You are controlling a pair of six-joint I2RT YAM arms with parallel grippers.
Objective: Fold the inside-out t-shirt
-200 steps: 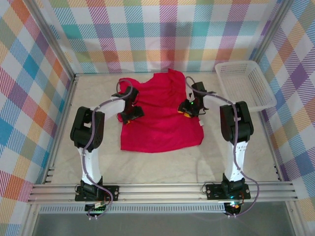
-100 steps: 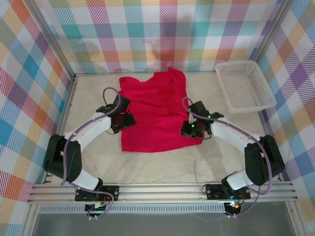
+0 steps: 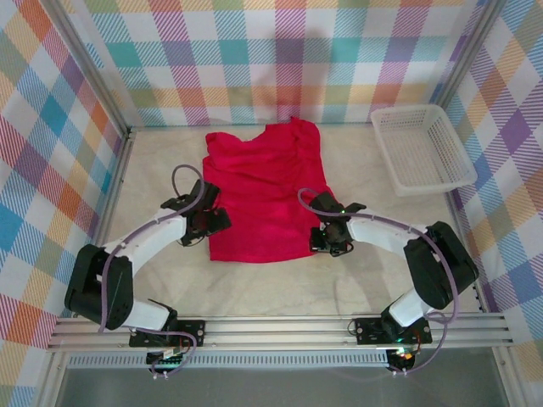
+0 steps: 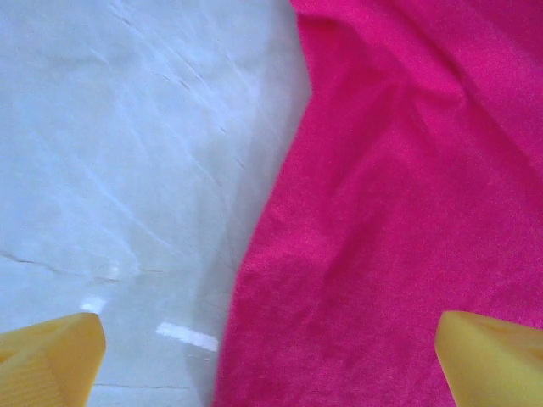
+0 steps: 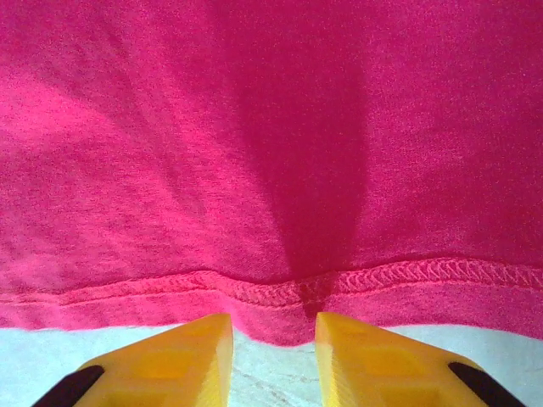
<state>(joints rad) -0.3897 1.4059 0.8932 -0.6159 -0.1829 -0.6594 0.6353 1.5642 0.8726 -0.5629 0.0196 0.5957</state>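
The inside-out t-shirt (image 3: 263, 182) lies spread flat on the table, bright red and wrinkly, collar end far and hem near. My left gripper (image 3: 208, 225) hovers at the shirt's lower left side. In the left wrist view it (image 4: 270, 339) is wide open, and the shirt's left edge (image 4: 254, 280) runs between the yellow fingertips (image 4: 51, 356). My right gripper (image 3: 331, 241) is at the lower right of the hem. In the right wrist view it (image 5: 273, 326) is narrowly open, its fingers (image 5: 170, 356) just short of the stitched hem (image 5: 254, 292), which bulges toward the gap.
A white mesh basket (image 3: 422, 146) stands at the back right of the table. Metal frame rails (image 3: 280, 331) run along the near edge, and checked walls close in the back and sides. Bare marble tabletop (image 3: 280, 288) lies between the hem and the rails.
Both grippers have come down the shirt's sides from its middle to its near end. The left jaws have spread wider. The right arm has swung in to the hem.
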